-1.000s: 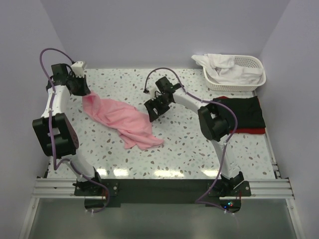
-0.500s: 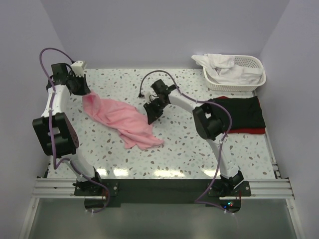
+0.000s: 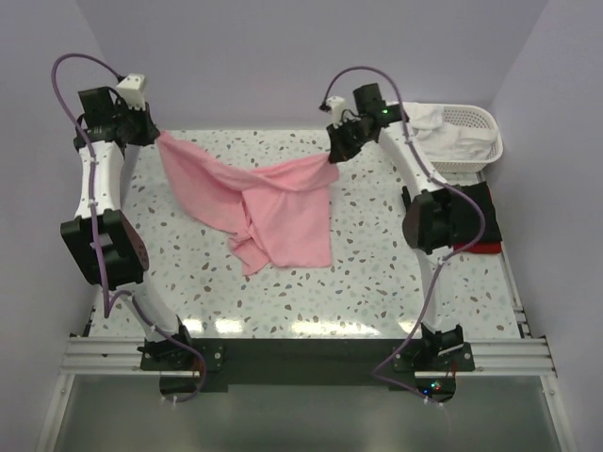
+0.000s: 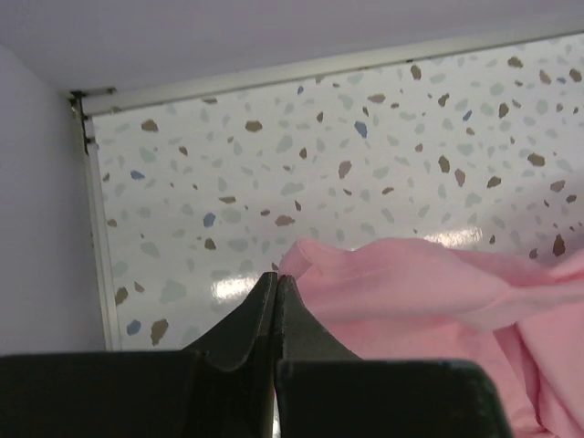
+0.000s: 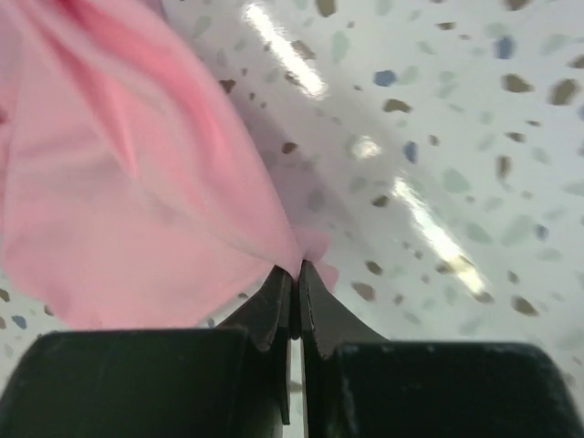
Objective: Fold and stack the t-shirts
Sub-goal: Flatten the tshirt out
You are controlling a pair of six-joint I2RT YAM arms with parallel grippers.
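no text, label, brand mark or number can be read in any of the three views.

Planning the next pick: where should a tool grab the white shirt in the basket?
Probably pinch the raised bunch of the white shirt near the far rim of the basket, coming straight down: it stands above the lattice walls, while the rest lies sunk inside.
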